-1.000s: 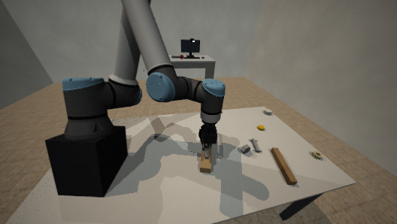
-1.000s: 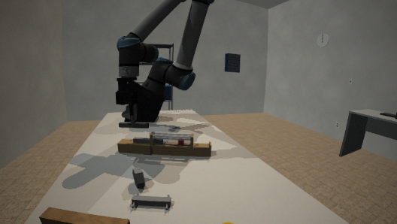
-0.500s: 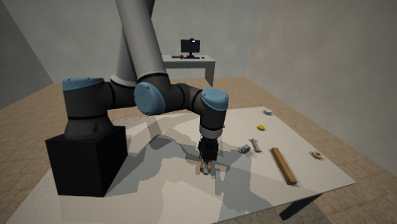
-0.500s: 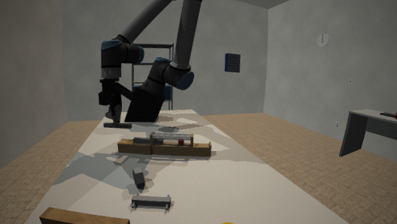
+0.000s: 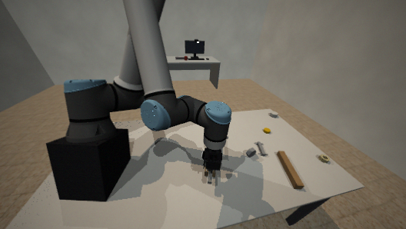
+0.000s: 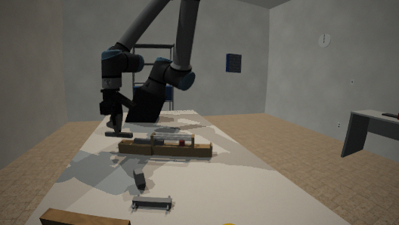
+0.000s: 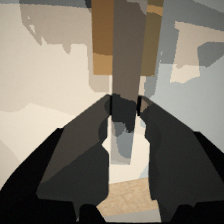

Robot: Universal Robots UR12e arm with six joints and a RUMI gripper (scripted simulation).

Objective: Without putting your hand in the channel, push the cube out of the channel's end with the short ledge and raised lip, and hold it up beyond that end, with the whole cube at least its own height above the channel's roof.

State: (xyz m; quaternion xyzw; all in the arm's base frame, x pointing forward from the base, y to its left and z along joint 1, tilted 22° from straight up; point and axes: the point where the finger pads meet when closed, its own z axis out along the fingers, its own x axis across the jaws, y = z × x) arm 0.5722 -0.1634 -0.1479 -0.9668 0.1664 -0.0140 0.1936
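Observation:
The wooden channel (image 6: 166, 151) (image 7: 102, 40) with a clear roof (image 6: 171, 134) lies across the table in the exterior view. The small red cube (image 6: 181, 143) sits inside it, toward its right part. My gripper (image 6: 115, 126) (image 5: 211, 174) (image 7: 123, 96) is shut on a dark grey push bar (image 6: 119, 134) (image 7: 127, 55). It holds the bar level, low over the table, behind the channel's left end. In the wrist view the bar points along the channel. In the top view the arm hides the channel and the cube.
A grey block (image 6: 139, 178) (image 5: 251, 152) and a grey bracket (image 6: 152, 203) (image 5: 261, 147) lie in front of the channel. A wooden plank (image 5: 290, 169) (image 6: 83, 218), a yellow disc (image 5: 267, 130) and a ring (image 5: 324, 157) lie further off. The black robot base (image 5: 88, 165) stands at one table end.

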